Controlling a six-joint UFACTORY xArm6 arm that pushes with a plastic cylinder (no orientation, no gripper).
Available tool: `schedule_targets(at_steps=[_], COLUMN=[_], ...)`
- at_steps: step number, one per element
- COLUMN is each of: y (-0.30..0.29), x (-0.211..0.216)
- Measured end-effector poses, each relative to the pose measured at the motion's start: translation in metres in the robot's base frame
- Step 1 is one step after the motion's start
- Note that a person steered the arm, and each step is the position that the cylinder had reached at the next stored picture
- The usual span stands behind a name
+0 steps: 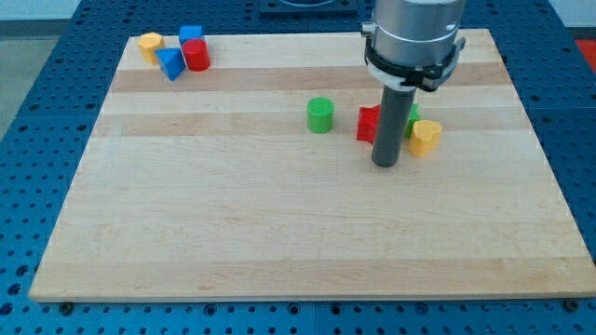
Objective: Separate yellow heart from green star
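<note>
The yellow heart (426, 137) lies right of centre on the wooden board (279, 233). The green star (411, 115) sits just above and to its left, touching it, mostly hidden behind my rod. A red block (368, 123) lies to the left of the rod. My tip (386, 164) rests on the board just below the red block and left of the yellow heart, close to both.
A green cylinder (319, 114) stands left of the red block. At the view's top left, a yellow block (150, 44), a blue cube (191, 35), a red cylinder (196, 56) and a blue triangular block (170, 63) cluster together.
</note>
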State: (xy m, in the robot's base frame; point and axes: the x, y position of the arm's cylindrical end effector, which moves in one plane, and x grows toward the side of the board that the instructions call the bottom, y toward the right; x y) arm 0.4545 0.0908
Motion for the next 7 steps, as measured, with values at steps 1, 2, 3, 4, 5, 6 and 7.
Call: schedule_targets(at_steps=[1,2,3,4,5,6,7], y=[0.004,0.020,0.034,0.040,0.049,0.057,0.065], x=[-0.003,-0.011,-0.012,-0.012,-0.012,-0.013,-0.014])
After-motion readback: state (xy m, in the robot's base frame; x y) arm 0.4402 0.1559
